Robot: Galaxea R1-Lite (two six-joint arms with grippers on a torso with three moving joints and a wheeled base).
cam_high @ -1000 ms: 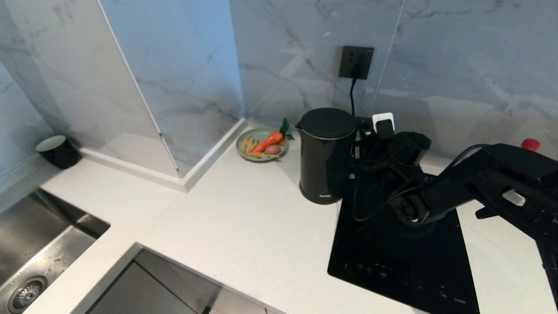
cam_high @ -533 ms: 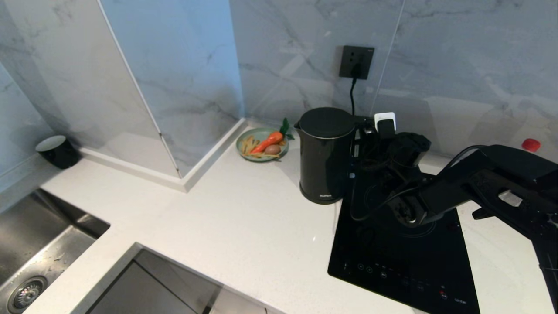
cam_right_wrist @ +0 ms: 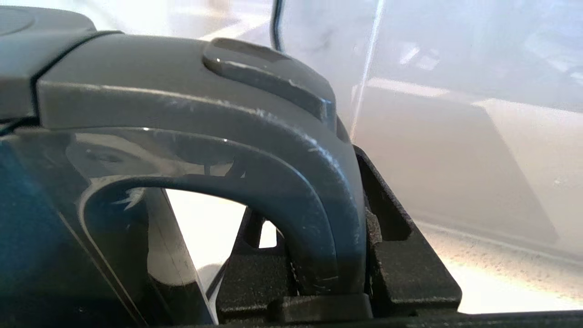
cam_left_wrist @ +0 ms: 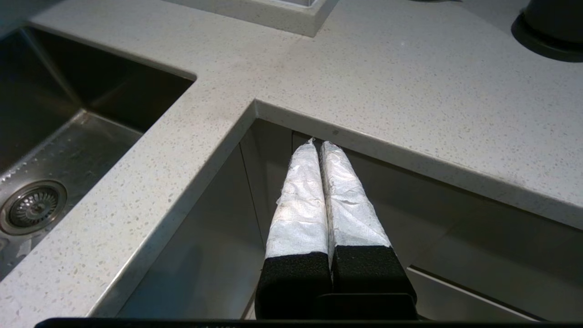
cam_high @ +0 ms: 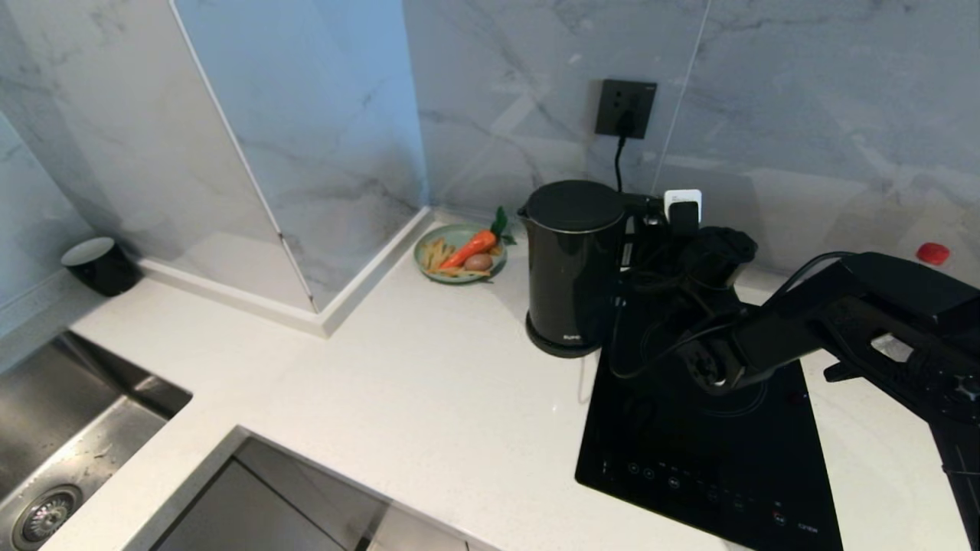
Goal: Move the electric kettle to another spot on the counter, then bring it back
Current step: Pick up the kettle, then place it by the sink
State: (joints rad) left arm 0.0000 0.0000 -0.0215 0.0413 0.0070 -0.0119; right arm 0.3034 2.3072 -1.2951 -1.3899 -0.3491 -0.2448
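Kettle [cam_high: 573,268]: upright, held just above its power base, beside the cooktop's [cam_high: 712,451] far left corner. Right gripper [cam_right_wrist: 330,269]: arm reaches in over the cooktop, fingers clamped on the kettle's handle [cam_right_wrist: 291,182]. Left gripper [cam_left_wrist: 319,148]: parked below the counter edge, fingers pressed together, empty.

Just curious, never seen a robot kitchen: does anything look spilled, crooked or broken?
Nothing much. The electric kettle is held upright over its power base, the right hand clamped on its handle. Only the handle's light scuffs stand out; the counter shows no spill.
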